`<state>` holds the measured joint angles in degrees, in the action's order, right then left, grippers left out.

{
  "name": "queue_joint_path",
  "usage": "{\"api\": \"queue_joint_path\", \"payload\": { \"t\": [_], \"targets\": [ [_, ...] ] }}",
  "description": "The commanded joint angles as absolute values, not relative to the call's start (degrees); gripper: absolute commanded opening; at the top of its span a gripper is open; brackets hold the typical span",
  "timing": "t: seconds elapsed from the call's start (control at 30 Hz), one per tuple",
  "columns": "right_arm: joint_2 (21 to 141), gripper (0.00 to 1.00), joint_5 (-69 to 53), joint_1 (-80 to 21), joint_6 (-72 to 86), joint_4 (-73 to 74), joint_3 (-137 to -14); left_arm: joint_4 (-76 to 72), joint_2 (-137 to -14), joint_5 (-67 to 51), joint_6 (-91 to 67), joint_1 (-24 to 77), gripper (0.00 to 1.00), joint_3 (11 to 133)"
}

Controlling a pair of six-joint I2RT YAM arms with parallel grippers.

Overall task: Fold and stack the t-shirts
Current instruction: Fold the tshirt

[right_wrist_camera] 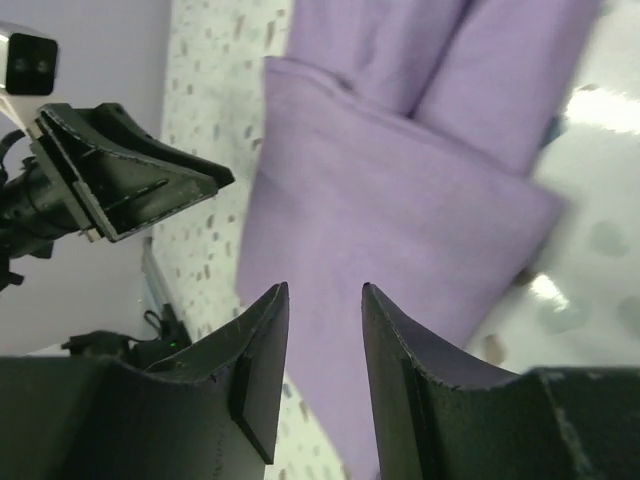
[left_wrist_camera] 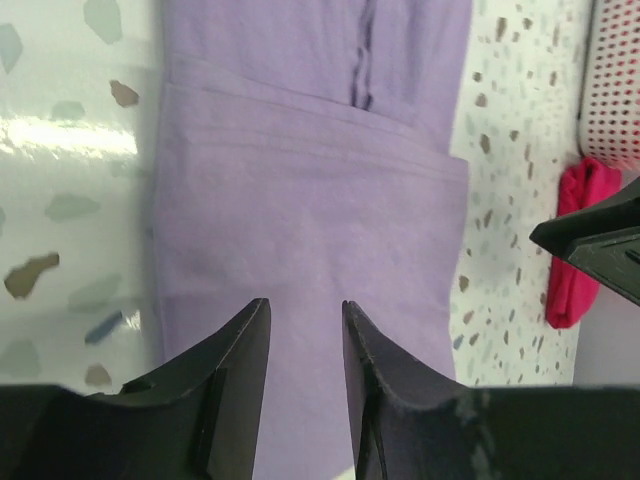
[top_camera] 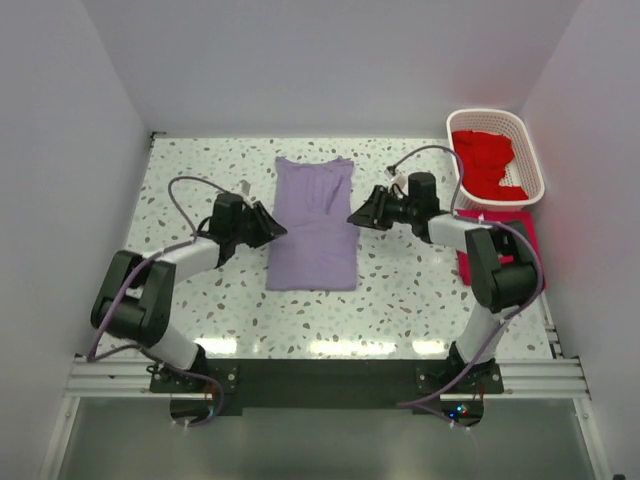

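Mid-way across the speckled surface (top_camera: pixel 200 330) lies the folded lavender t-shirt (top_camera: pixel 313 225). To its right, a white basket (top_camera: pixel 487 112) holds red t-shirts (top_camera: pixel 485 160), beside a crimson-pink t-shirt (top_camera: pixel 524 228). The left gripper (top_camera: pixel 278 231) and right gripper (top_camera: pixel 354 218) flank the lavender t-shirt, jaws slightly parted, holding nothing.

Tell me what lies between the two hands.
The lavender t-shirt lies flat between the left hand and the right hand, seen in the top external view.

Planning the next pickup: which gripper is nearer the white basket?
Right. The right gripper is at the lavender t-shirt's edge on the white basket's side; the left gripper is at the shirt's opposite edge, farther away.
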<state>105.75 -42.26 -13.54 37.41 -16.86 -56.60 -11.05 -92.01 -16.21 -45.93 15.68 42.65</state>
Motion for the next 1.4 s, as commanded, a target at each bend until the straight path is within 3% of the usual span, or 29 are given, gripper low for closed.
{"api": "queue_joint_path", "payload": {
  "t": [0.0, 0.2, 0.33, 0.57, 0.67, 0.9, 1.13, 1.23, 1.37],
  "targets": [
    [96.6, 0.40, -45.5, -17.6, 41.6, -22.1, -50.8, -8.2, -81.8, -16.0, -45.5, 18.2, 0.40, 38.2],
    [93.7, 0.42, -48.0, -23.8, 48.1, -32.1, -36.4, -7.2, -75.2, -14.9, -46.6, 23.0, 0.37, 27.8],
    [100.3, 0.42, -46.9, -23.8, 46.1, -34.9, -32.2, -9.2, -75.6, -14.4, -48.1, 23.1, 0.33, 22.9],
    [113.9, 0.41, -47.5, -16.5, 48.9, -46.5, -26.1, -5.8, -74.5, -10.7, -50.3, 22.8, 0.28, 18.1],
    [112.6, 0.40, -49.1, -15.1, 51.1, -49.0, -23.8, -2.8, -70.2, -9.8, -50.4, 21.3, 0.28, 16.5],
    [93.1, 0.44, -42.6, -16.1, 35.5, -17.1, -29.2, 12.8, -60.9, -4.0, -46.9, 22.1, 0.40, 23.4],
    [78.4, 0.54, -23.1, -24.9, 25.9, 16.6, -40.2, 28.5, -65.4, 6.4, -45.1, 32.5, 0.51, 36.3],
    [76.1, 0.63, -12.7, -28.6, 25.2, 23.9, -43.4, 31.7, -69.9, 10.0, -45.2, 36.1, 0.56, 39.7],
    [75.1, 0.64, -4.2, -31.8, 25.2, 28.8, -45.3, 32.0, -75.0, 11.5, -44.5, 38.1, 0.59, 42.3]
  ]
}}
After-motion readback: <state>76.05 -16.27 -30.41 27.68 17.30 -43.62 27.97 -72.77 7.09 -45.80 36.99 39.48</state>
